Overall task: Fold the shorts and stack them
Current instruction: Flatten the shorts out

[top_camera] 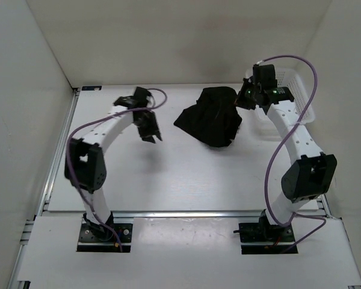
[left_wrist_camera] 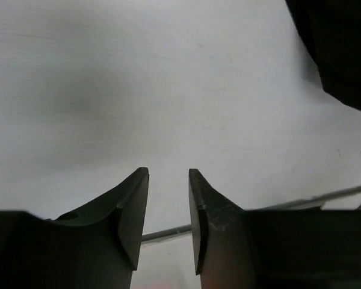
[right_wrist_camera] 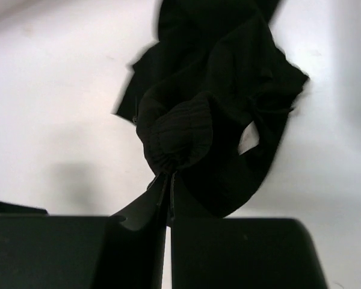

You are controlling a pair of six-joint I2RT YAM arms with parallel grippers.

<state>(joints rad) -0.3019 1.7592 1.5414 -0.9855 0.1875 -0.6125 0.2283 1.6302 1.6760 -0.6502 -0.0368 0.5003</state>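
The shorts (top_camera: 209, 117) lie crumpled in a black heap at the back middle of the table. My right gripper (top_camera: 240, 101) is at the heap's right edge. In the right wrist view it (right_wrist_camera: 169, 177) is shut on a ribbed fold of the shorts (right_wrist_camera: 216, 90), and a small pale label (right_wrist_camera: 248, 137) shows just right of that fold. My left gripper (top_camera: 151, 133) hangs left of the heap, apart from it. Its jaws (left_wrist_camera: 168, 171) stand open over bare table with nothing between them. A corner of the shorts (left_wrist_camera: 343, 48) shows at the top right of the left wrist view.
A white mesh basket (top_camera: 304, 99) stands at the back right, behind the right arm. White walls close in the table on the left, back and right. A metal rail (top_camera: 186, 213) runs along the table's near edge.
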